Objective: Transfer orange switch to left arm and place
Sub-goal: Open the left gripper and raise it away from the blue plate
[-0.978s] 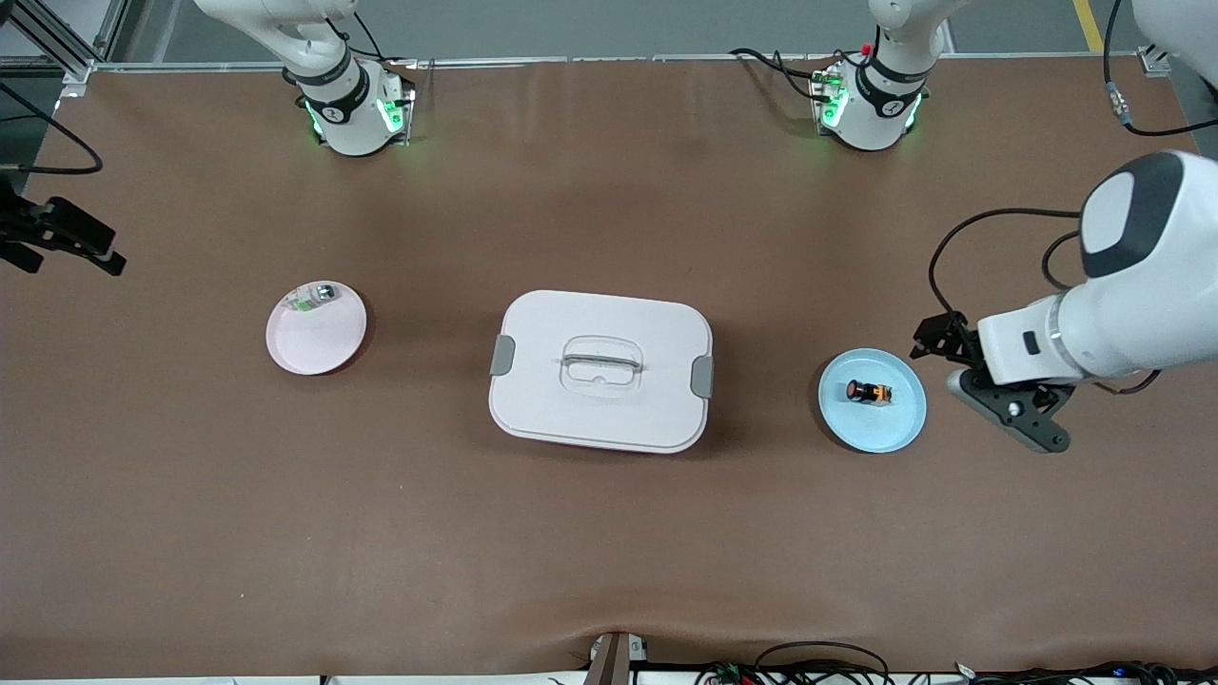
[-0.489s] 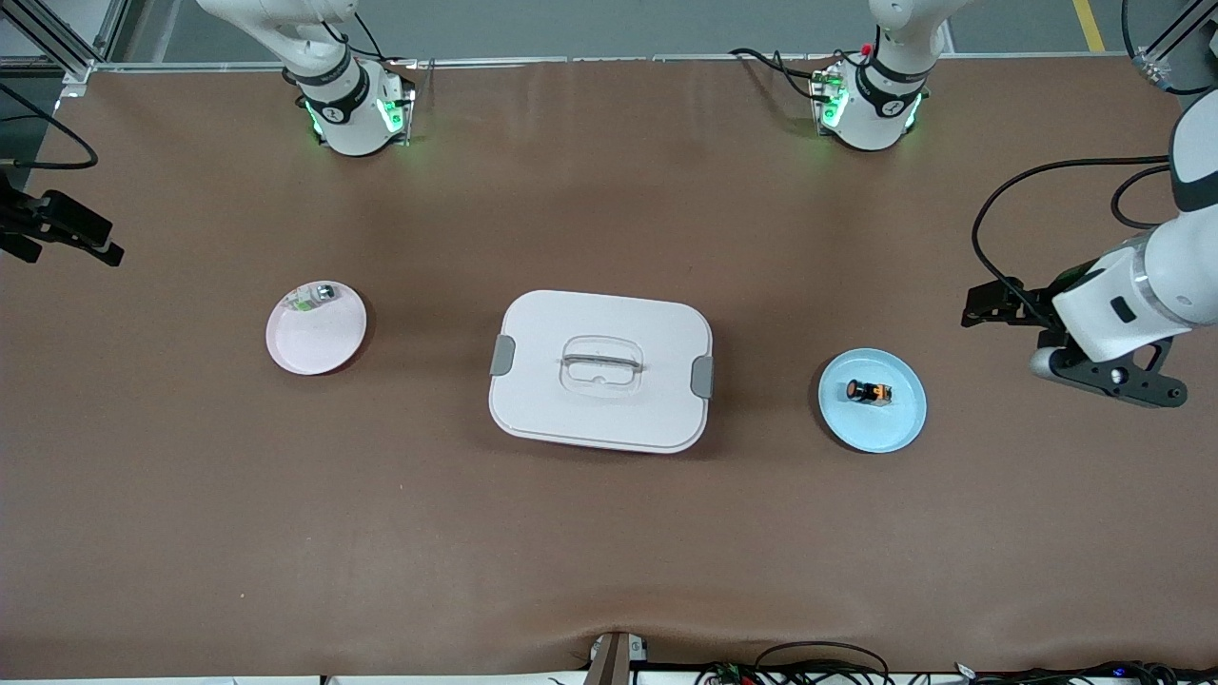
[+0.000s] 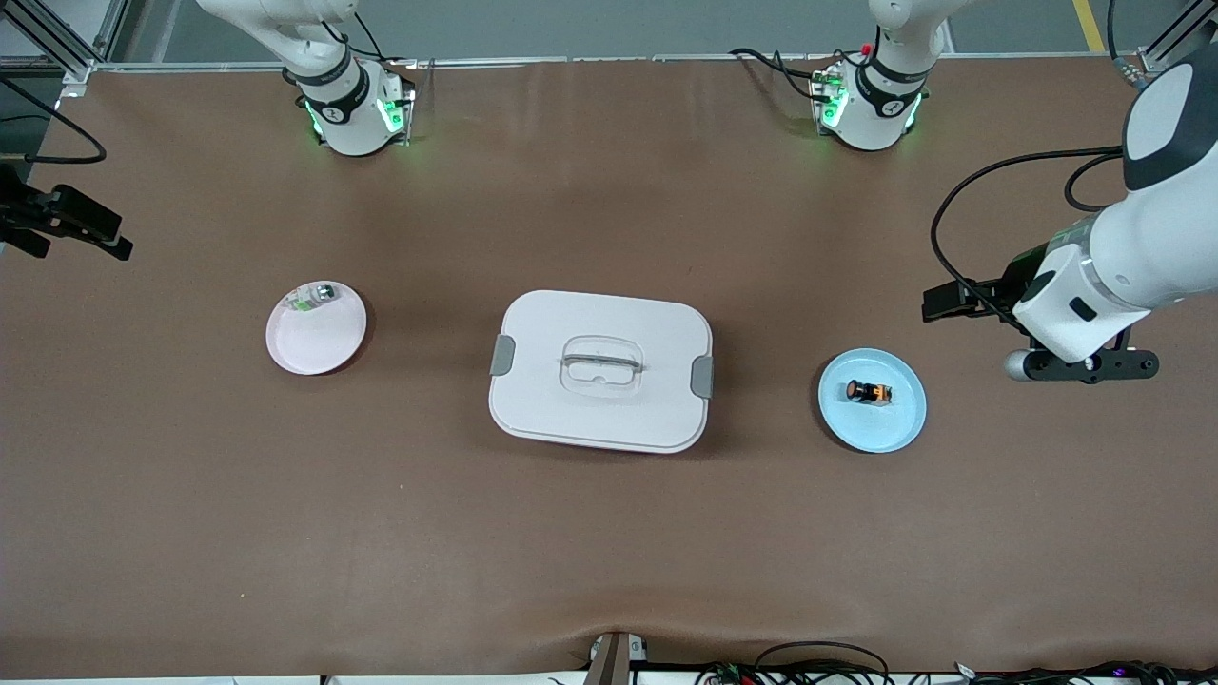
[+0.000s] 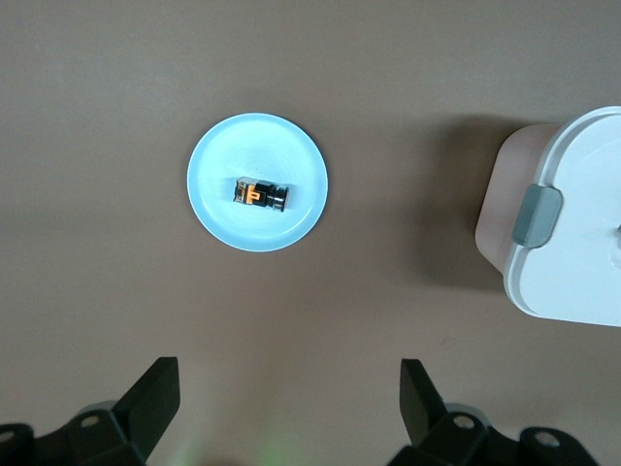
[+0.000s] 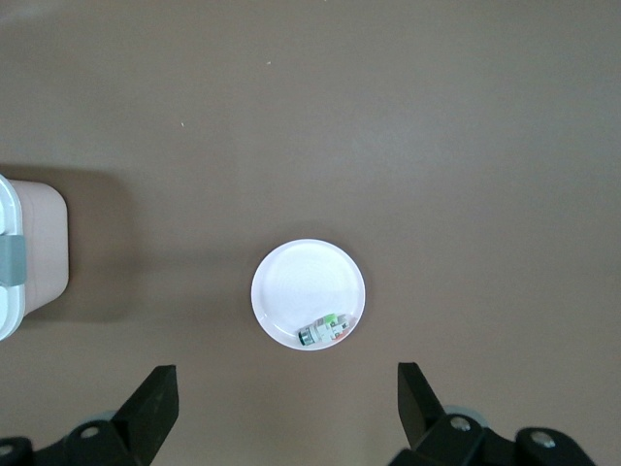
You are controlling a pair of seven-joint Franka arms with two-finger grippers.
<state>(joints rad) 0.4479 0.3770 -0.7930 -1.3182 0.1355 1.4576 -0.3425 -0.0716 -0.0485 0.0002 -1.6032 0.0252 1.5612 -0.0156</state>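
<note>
Looking from the right arm's end of the table toward the left arm's end, we saw first the right gripper (image 3: 71,228) at the edge of the front view, up in the air over the table (image 3: 609,533) near that end. In the right wrist view its two fingers (image 5: 155,408) stood wide apart with nothing between them, so it held nothing.

Next came the pink plate (image 3: 316,328), flat on the table. A small green-and-silver part (image 3: 314,297) lay in it, close to the rim on the side nearer to the robots' bases. The right wrist view showed the same plate (image 5: 309,296) below the gripper with the part (image 5: 325,330) at its edge.

In the middle of the table stood the box (image 3: 601,371), white, with its lid on and one grey clip (image 3: 502,355) at each short end. It lay between the two plates and touched neither.

After the box we saw the blue plate (image 3: 873,400). The switch (image 3: 868,391) lay on its side in this plate, about at its middle, with its orange part visible. The left wrist view showed it too (image 4: 260,194), inside the plate (image 4: 257,146).

Last was the left gripper (image 3: 1080,366), up in the air over the bare table beside the blue plate, toward the left arm's end. Its fingers (image 4: 155,403) were spread wide and were empty; they touched neither plate nor switch.
</note>
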